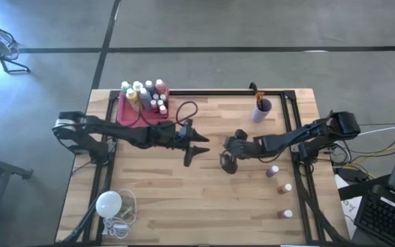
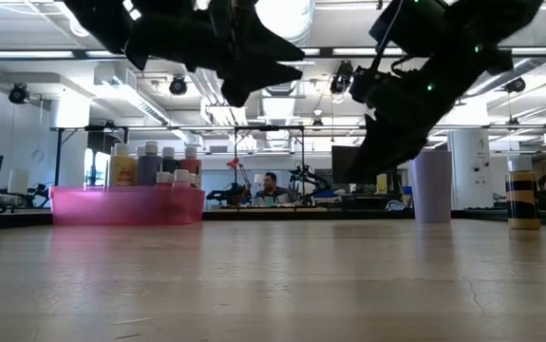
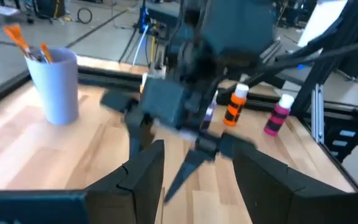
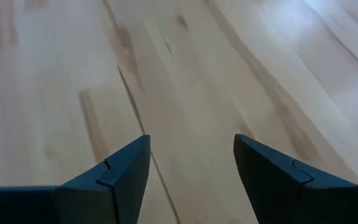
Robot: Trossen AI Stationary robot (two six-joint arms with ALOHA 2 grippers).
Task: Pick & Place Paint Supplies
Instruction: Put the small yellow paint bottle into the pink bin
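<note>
We judged this a between-picks step: both arms hung over the table's (image 1: 204, 213) middle, neither carrying anything. Our left gripper (image 1: 198, 148) stood with fingers apart and empty. Our right gripper (image 1: 227, 161) faced it, jaws parted over bare wood, holding nothing. Four small paint bottles (image 1: 284, 189) stood in a row beside the right gripper, toward that arm's base; the next move, we reckoned, called for turning back to reach one. The pink tray (image 1: 130, 113) of bottles lay behind the left gripper, and the lilac brush cup (image 1: 262, 110) beyond the right one
</note>
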